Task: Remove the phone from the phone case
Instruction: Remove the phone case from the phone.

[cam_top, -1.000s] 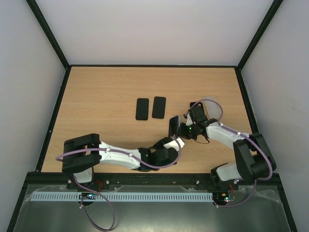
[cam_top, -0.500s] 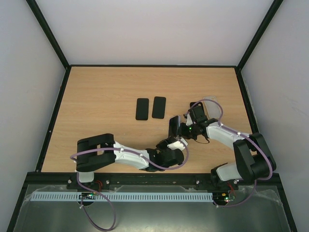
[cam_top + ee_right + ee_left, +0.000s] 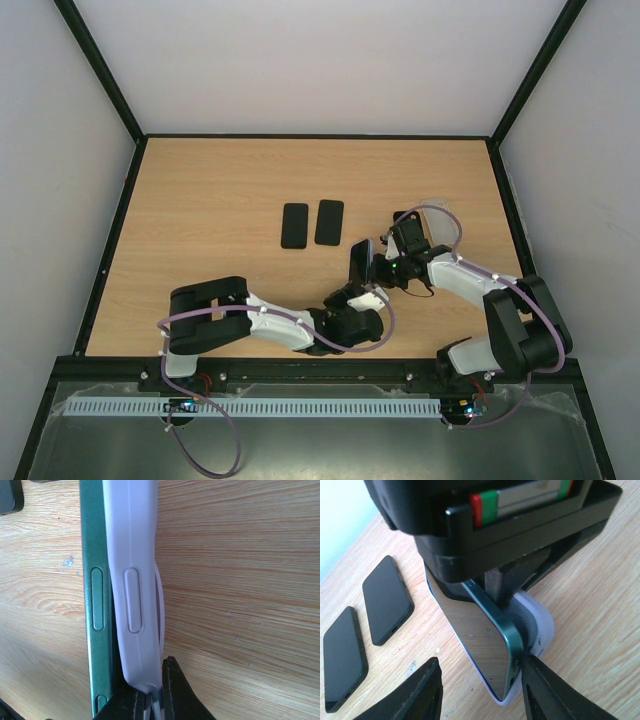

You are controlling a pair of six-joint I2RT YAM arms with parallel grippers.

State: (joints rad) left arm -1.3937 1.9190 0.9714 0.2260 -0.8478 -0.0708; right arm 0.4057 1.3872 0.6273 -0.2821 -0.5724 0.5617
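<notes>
Right gripper pinches one lavender soft case; left gripper gapes around one glossy dark phone. Two black phones lie beyond.

- The phone: dark green edge, glossy black face mirroring wood grain.
- The phone case: plain pale lavender.
- The worktop: light tan wood grain, black border.
- Two other phones: plain black.
- Left arm and right arm: white shells, black joints.
- Cables: lilac.
</notes>
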